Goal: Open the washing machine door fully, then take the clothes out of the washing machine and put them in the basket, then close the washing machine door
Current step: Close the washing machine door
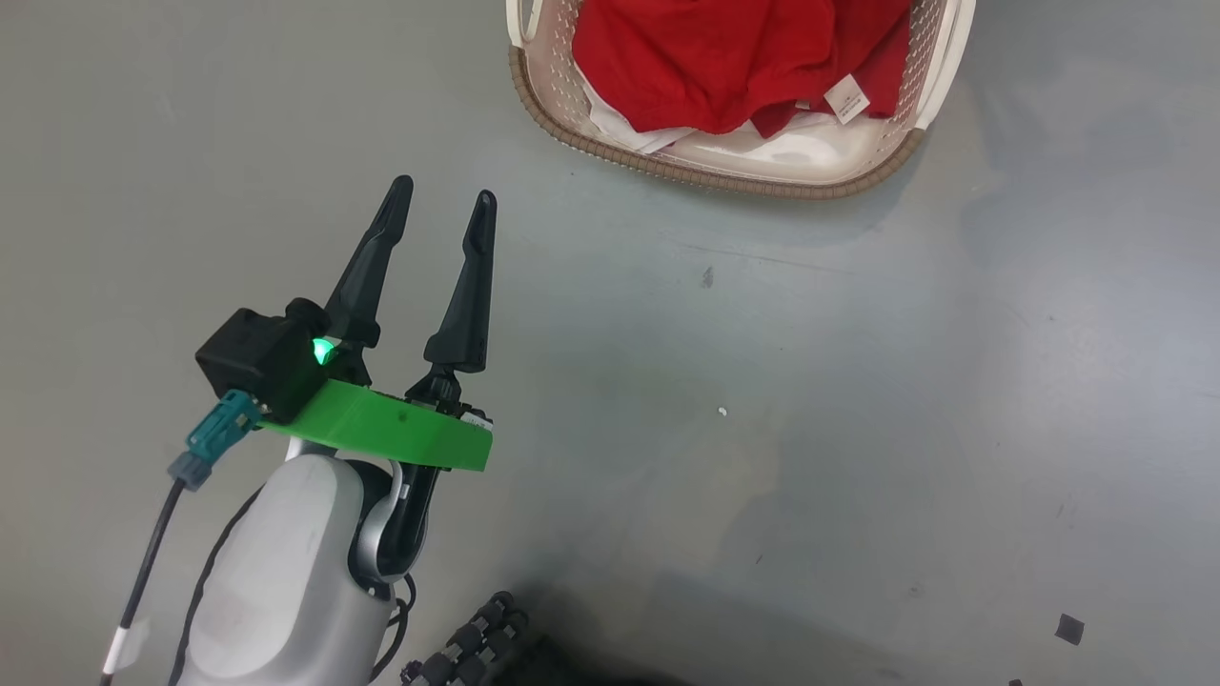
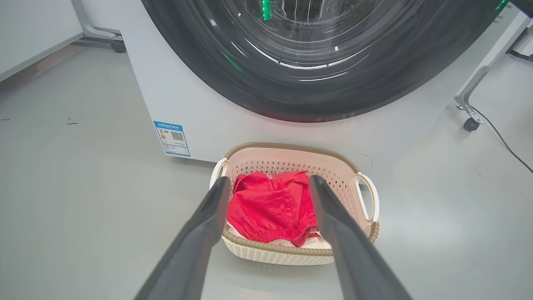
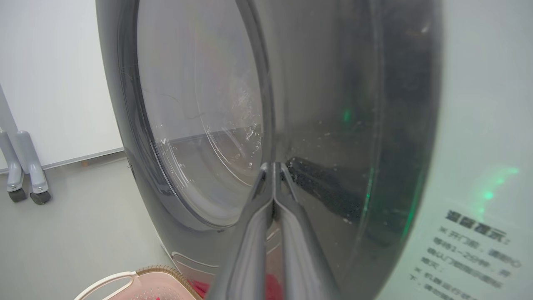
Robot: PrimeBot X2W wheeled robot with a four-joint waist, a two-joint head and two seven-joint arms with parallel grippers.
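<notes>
**Head view.** The left claw (image 1: 444, 189) sits at the lower left of the frame over bare floor (image 1: 762, 429). Its two fingers are spread wide, holding and touching nothing. The basket (image 1: 667, 167) lies at the top centre with the red clothes (image 1: 715, 57) heaped inside it, a white tag showing at their right edge.

**Left wrist view.** The spread fingers rise from the bottom edge and frame the basket at lower centre, well short of it. The basket stands just before the washing machine (image 2: 200, 104). The door (image 2: 291, 96) fills the upper centre, its black rim lying close against the white front. Whether it is latched cannot be told.

**Right wrist view.** The right claw (image 3: 272, 164) rises from the bottom centre with its fingers pressed together, gripping nothing. Its tips appear to rest on the door where the glass bowl meets the black rim.

**Step in hand.** With the clothes in the basket, the work is judged to be at its last step, shutting the door. The next move calls for a steady push of the closed right claw against the rim until the door seats, while the left claw keeps clear.
</notes>
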